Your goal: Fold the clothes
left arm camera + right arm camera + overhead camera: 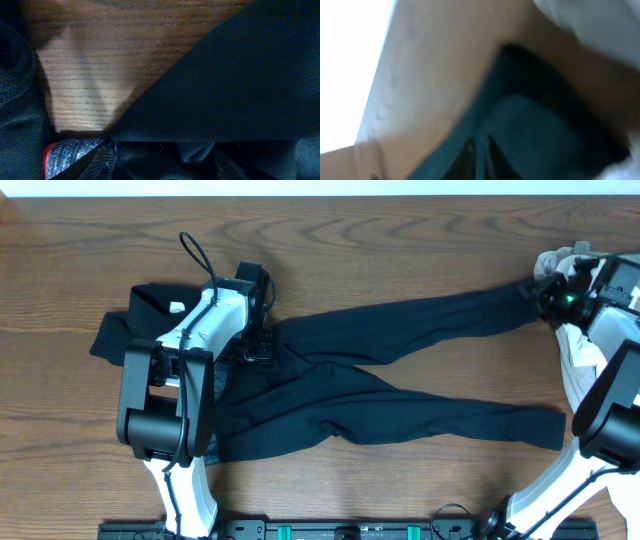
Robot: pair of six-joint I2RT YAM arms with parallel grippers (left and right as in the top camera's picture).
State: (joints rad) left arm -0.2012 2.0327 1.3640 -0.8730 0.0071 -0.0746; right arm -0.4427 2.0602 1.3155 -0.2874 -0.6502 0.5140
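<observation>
The long, dark navy-black soft trousers (400, 370) lie flat on the brown wooden tabletop (400, 240). Their long axis runs left to right, with the orange-red and grey waistband (65, 155) at the left and both legs reaching right. The left jaws hang over the waist end; I cannot tell how wide they stand. Farther back, the right jaws are closed tight at the far leg's cuff, though a pinch on the cloth is unclear. That arm looks best placed to carry the legs leftward.
</observation>
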